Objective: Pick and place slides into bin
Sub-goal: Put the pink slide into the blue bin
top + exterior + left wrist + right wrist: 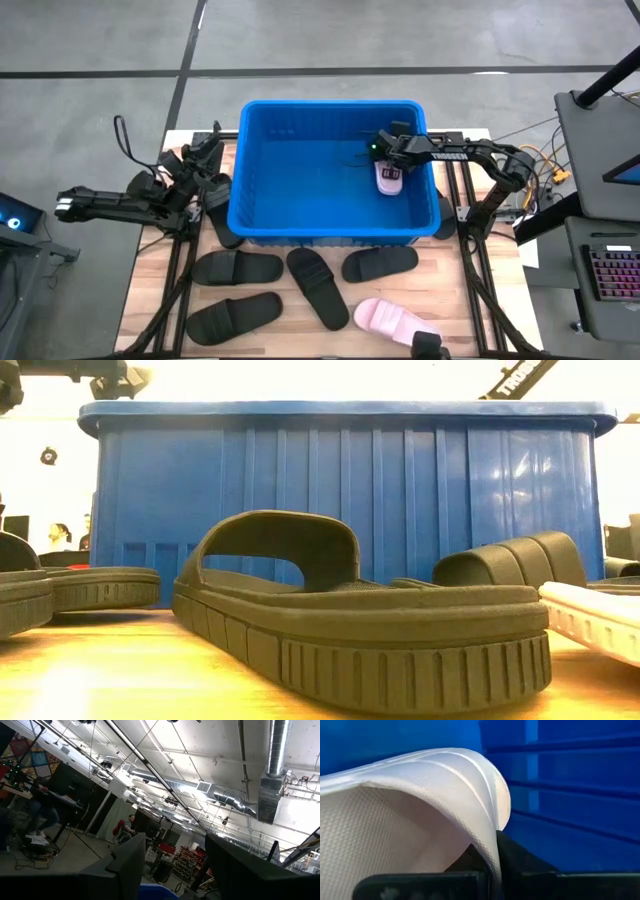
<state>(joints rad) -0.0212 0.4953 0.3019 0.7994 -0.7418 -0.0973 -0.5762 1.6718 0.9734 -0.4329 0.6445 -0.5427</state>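
Note:
The blue bin [330, 115] stands mid-table. My right gripper [390, 162] reaches into it from the right and is shut on a pale pink slide [388, 180]. Three black slides [238, 268] [317, 287] [380, 263] lie flat on their soles in front of the bin. A further black one [235, 313] and a second pink slide [390, 318] lie nearer the front edge. My left gripper [175, 845] waits left of the bin, tipped upward and open, with nothing between its fingers. My right gripper pinches the edge of the pink slide's strap [492, 845] between its two fingers, one finger [470, 862] under the strap's arch and one [520, 862] outside it. The fingers slant down from the table's right. The slide is inside the bin; whether it touches the floor cannot be seen.
Another black slide [218, 205] lies between the bin's left wall and the left arm. The bin's walls [350, 490] rise well above the slides on the table. Bare wood shows at the table's near left [160, 300].

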